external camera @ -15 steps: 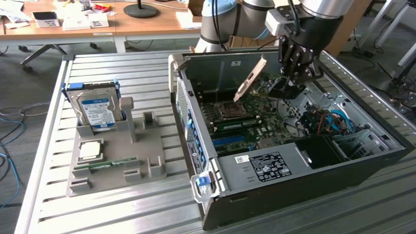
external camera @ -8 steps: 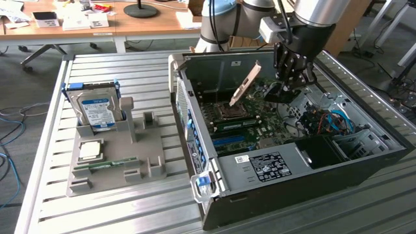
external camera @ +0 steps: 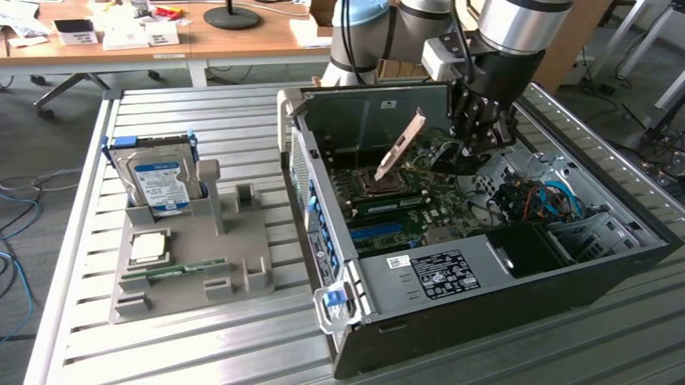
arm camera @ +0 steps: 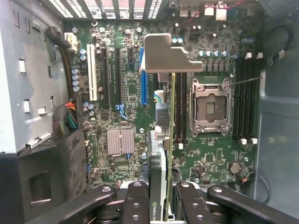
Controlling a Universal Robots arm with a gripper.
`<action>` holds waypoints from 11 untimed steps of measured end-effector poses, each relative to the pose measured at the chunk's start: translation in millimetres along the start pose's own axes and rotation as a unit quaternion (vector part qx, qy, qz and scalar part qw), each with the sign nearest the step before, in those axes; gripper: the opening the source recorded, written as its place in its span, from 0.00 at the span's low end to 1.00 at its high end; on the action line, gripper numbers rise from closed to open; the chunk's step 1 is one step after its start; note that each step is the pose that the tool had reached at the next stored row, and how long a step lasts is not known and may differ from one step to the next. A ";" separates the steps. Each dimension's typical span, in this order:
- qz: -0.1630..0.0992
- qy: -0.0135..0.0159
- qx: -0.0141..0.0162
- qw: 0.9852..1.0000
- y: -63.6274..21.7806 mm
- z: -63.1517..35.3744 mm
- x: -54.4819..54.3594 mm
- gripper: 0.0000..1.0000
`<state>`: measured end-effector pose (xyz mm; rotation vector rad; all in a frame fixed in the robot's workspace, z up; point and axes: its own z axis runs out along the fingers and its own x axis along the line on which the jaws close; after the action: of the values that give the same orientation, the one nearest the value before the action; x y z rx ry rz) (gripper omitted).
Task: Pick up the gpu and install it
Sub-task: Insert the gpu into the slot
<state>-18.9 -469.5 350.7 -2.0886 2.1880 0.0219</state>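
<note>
Metal slats form the table (external camera: 192,337), and an open black computer case (external camera: 599,273) lies on it with the green motherboard (arm camera: 121,93) facing up. Inside the case, the gripper (arm camera: 161,205) is clamped on the gpu (arm camera: 161,158), holding it edge-on over the board. Its silver bracket (external camera: 399,144) is tilted.

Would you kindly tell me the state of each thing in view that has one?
Gripper: shut on the graphics card.
Graphics card: tilted above the motherboard, not slotted in.
Computer case: on its side, open.
Processor socket: empty.
Hard drive: standing upright on the tray.
Memory stick: standing on its long edge on the tray.
</note>
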 end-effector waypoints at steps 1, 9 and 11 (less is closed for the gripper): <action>0.000 0.000 0.000 1.000 1.0 0.3 0.1 0.27; 0.000 0.000 0.000 1.000 9.8 10.8 1.5 0.27; 0.000 0.000 0.000 1.000 11.1 14.3 1.9 0.27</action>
<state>-29.0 -469.5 335.5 -2.0884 2.1877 0.0222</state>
